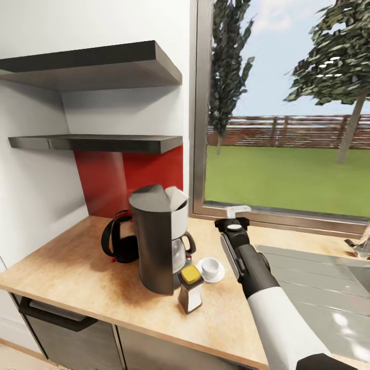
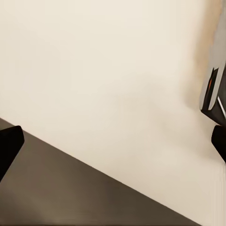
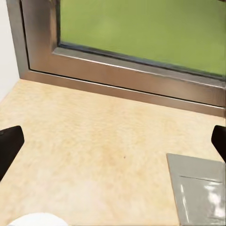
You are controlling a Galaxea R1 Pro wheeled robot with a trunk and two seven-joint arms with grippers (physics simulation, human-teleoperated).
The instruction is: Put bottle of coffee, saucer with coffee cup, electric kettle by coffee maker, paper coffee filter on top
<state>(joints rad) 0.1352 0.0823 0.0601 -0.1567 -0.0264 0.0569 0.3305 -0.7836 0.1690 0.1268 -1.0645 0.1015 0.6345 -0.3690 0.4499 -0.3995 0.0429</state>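
Right tool (image 1: pixel 237 211) spread wide, coffee cup (image 1: pixel 210 266) just beside it.

A home kitchen, rendered in simulation.

A wooden countertop (image 1: pixel 77 272) runs along a white wall with a red backsplash (image 1: pixel 128 180) and two dark floating shelves (image 1: pixel 103 67) above it, and cabinet fronts with a dark handle (image 1: pixel 56 313) below. On it stand a coffee maker (image 1: pixel 156 241), a black electric kettle (image 1: pixel 119 237), a yellow-capped bottle (image 1: pixel 190 289) and a white cup on a saucer (image 1: pixel 210 268). To the right lies a steel sink (image 1: pixel 318 288) with a faucet (image 1: pixel 359 241). A metal-framed window (image 1: pixel 288 128) looks onto a lawn, trees and a wooden fence.
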